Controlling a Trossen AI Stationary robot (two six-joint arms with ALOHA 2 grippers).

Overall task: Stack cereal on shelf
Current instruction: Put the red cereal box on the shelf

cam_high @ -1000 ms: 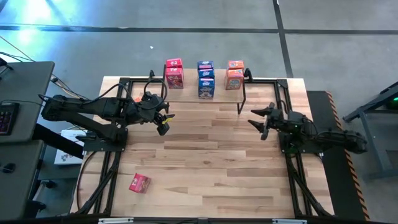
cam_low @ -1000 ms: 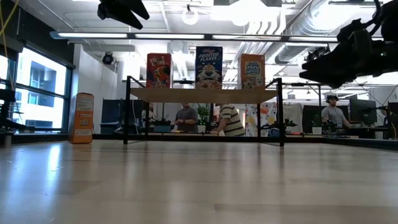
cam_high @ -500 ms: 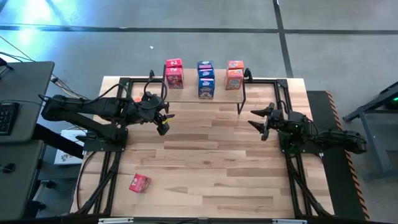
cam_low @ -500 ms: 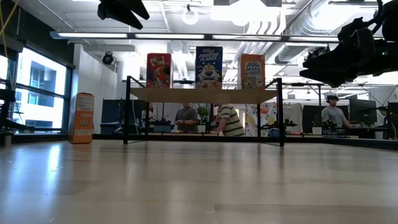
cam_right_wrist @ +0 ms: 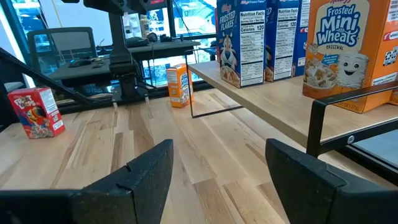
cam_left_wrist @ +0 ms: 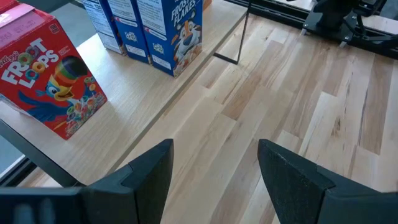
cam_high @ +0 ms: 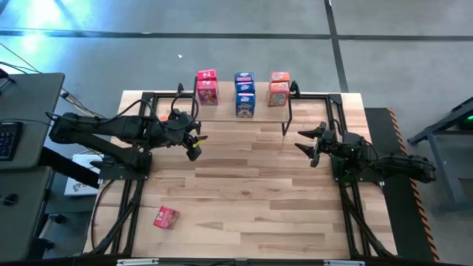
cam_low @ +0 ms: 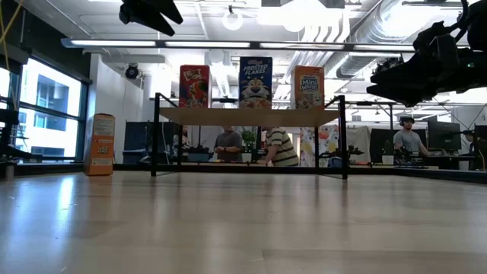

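The shelf (cam_high: 222, 112) stands at the table's far side. On its plank stand pink (cam_high: 207, 87), blue (cam_high: 244, 94) and orange (cam_high: 278, 89) cereal boxes, upright on their bases. Another pink box (cam_high: 165, 217) stands upright on the table near the front left. An orange box (cam_low: 100, 144) stands on the table left of the shelf. My left gripper (cam_high: 194, 144) hangs open above the table, in front of the shelf's left end, with nothing between its fingers. My right gripper (cam_high: 310, 144) is held level and open off the shelf's right end, also with nothing in it.
The shelf's thin black legs (cam_low: 156, 135) stand on the table at both ends. The wide middle and near part of the tabletop (cam_high: 251, 192) is bare wood. People sit at desks in the room beyond the table (cam_low: 278, 148).
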